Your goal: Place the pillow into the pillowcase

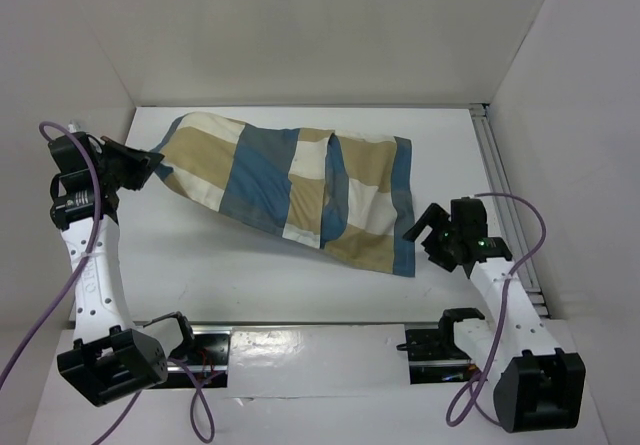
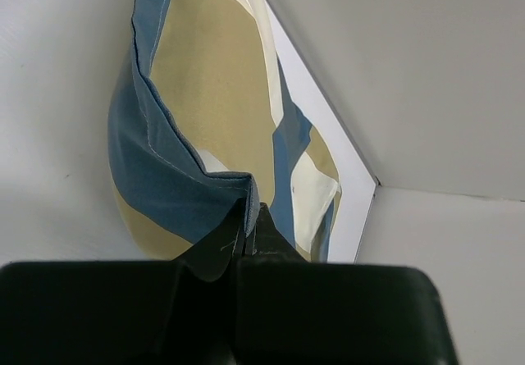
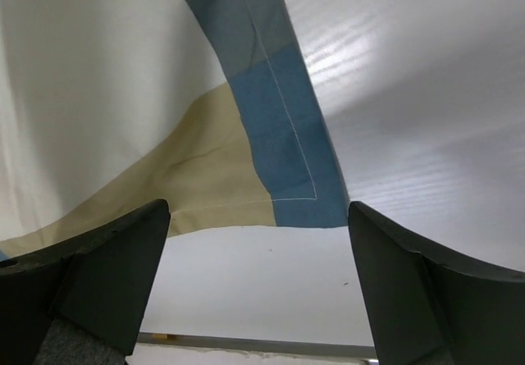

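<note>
Near edge: right arm (image 1: 510, 305) reaches forward low over the white bench (image 1: 250, 275). Right jaws spread wide, gripping nothing, just beside the near right corner of the pillowcase (image 1: 300, 190); wrist view shows that blue-hemmed corner lying flat ahead of the fingers (image 3: 98, 258), apart from them. Pillowcase lies slantwise across mid-bench, from near right to far left, with a fold across its middle. Pillow itself not seen; cannot tell if inside. Far left: left arm (image 1: 95, 265) stands upright, left jaws pinched tight on the blue hem partway along the pillowcase's left edge.
</note>
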Controlling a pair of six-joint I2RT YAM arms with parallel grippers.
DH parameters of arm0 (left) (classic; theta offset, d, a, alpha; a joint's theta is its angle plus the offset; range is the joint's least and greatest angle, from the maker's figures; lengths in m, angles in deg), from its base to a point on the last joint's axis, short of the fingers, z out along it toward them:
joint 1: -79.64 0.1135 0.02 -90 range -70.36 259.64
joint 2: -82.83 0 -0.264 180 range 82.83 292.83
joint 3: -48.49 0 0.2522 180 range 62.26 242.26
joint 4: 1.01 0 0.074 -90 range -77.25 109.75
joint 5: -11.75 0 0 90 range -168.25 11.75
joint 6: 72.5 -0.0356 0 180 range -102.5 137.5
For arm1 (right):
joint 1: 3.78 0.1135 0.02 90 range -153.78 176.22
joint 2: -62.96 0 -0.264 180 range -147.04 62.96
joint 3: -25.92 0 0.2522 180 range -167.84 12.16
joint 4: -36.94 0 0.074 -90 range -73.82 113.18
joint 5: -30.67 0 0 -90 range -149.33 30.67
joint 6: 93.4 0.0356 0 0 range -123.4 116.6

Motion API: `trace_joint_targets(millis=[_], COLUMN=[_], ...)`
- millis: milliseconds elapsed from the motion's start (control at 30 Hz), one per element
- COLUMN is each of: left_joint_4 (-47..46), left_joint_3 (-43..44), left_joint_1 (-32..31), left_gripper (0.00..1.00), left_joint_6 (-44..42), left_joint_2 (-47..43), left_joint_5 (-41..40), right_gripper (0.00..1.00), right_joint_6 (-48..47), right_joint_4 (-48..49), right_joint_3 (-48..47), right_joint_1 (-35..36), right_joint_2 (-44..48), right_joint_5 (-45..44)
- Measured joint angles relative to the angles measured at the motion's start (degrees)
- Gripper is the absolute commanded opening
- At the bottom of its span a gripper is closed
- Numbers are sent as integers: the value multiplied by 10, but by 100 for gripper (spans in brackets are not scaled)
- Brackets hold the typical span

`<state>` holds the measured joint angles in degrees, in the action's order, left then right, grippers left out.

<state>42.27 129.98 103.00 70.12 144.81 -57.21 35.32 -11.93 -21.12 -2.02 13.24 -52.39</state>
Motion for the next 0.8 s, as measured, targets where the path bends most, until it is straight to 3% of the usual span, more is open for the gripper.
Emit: trace_joint_targets(millis=[300,367,433,467,533,600,700,800], left_joint_4=[-2,-3,-3,-3,-3,-3,-3,-2], left_joint_3=[-3,-3,-3,-3,-3,-3,-3,0], left_joint_1=[-5,-6,-6,-6,-6,-6,-6,-9], left_gripper=[0,0,0,0,0,0,0,0], left_joint_6=[-2,-2,-2,-2,-2,-2,-2,-2], left_joint_2=[0,0,0,0,0,0,0,0], left_joint_5=[-7,-9,-9,-9,-10,-11,-12,-12], right_gripper=[93,87,79,62,37,0,0,0], right_joint_6=[39,45,53,57,63,64,65,50], right_joint_4=[76,110,139,156,185,205,188,139], right_joint_3=[76,76,76,77,77,72,31,-65], right_joint_1=[31,56,78,90,109,122,132,132], right_joint_2=[-103,-118,-133,-141,-164,-202,-236,-204], right_joint_5=[46,51,54,56,56,56,34,-15])
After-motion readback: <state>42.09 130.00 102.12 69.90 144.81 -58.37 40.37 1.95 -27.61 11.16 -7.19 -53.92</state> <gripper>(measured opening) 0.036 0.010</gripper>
